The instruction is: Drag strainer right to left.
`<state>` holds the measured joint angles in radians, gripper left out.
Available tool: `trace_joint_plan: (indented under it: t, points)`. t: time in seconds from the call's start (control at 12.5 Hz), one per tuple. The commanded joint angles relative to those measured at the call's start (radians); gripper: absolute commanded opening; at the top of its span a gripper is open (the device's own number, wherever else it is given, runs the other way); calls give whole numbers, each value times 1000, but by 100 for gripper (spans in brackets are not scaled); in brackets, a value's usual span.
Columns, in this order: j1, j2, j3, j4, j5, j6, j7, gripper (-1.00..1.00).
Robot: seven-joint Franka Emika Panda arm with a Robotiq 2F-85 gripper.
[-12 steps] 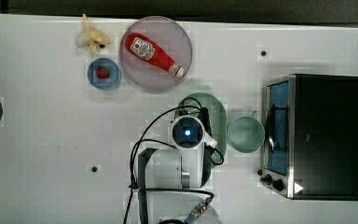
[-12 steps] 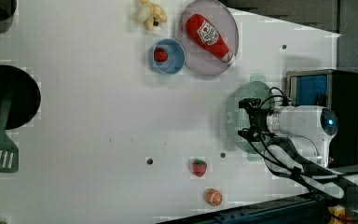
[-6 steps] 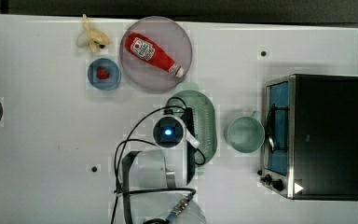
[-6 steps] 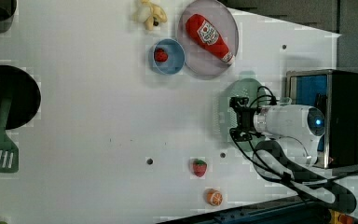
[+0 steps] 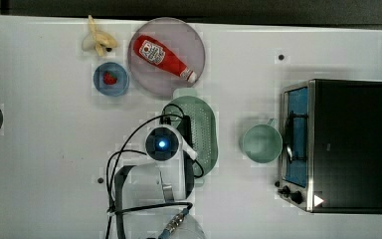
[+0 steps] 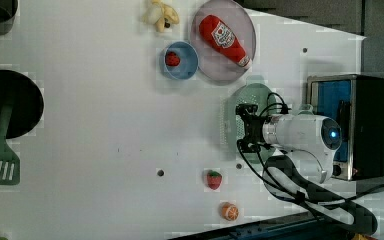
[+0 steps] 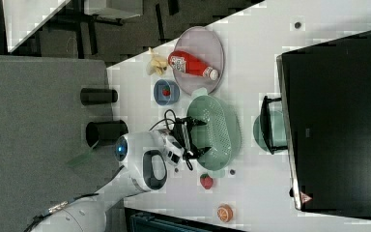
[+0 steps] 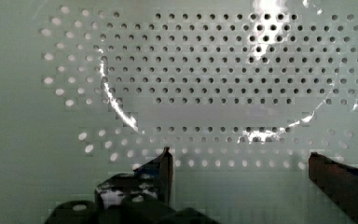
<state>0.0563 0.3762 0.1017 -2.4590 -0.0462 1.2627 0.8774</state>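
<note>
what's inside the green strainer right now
The open hand reaches into the strainer; its fingers sit low against the perforated wall. No food shows inside, though the arm covers part of it.

We are seeing bright, even light, blocky blur, and glare streaks, perhaps overhead lamps, on the strainer [image 8: 223, 60].

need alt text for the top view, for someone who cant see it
A white robot arm reaches over a white table, its open gripper down in a mint-green oval strainer mid-table. Toward the top view's right sit a green cup and a black toaster oven; above are a plate holding a ketchup bottle, a blue bowl and a banana.
</note>
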Motion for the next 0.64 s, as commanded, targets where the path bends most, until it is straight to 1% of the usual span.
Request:
trace_joint_plan:
  t: [0.08,0.4,0.64]
  points:
    - [54,-10,52,23,27,-26,159,100]
    - [115,14,80,58,30,-31,271,100]
    - [163,44,89,101,41,-38,295,100]
